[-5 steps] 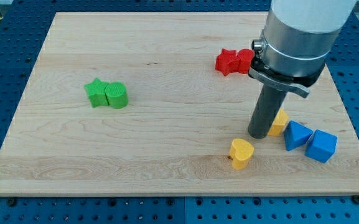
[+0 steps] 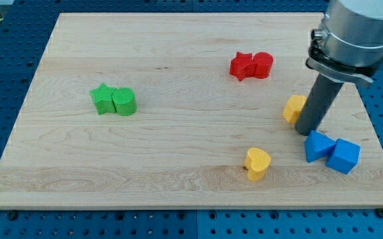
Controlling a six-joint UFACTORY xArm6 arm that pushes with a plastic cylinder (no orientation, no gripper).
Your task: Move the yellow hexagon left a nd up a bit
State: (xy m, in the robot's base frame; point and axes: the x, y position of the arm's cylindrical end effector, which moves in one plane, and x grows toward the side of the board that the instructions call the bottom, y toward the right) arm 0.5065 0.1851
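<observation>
The yellow hexagon (image 2: 293, 108) lies on the wooden board (image 2: 111, 159) at the view's right, partly hidden by my rod. My tip (image 2: 306, 131) rests on the board just right of and below the hexagon, touching or nearly touching it. A blue triangular block (image 2: 318, 146) lies directly below the tip. The arm's grey body comes in from the view's top right.
A blue cube (image 2: 344, 155) sits beside the blue triangular block. A yellow heart (image 2: 257, 163) lies lower middle. A red star (image 2: 242, 66) and a red rounded block (image 2: 263, 64) sit together at the top. A green star (image 2: 102, 98) and a green rounded block (image 2: 125, 101) sit at the left.
My tip has moved from the hexagon's left side to its lower right. The yellow hexagon now sits a little higher and to the left. The other blocks have not moved.
</observation>
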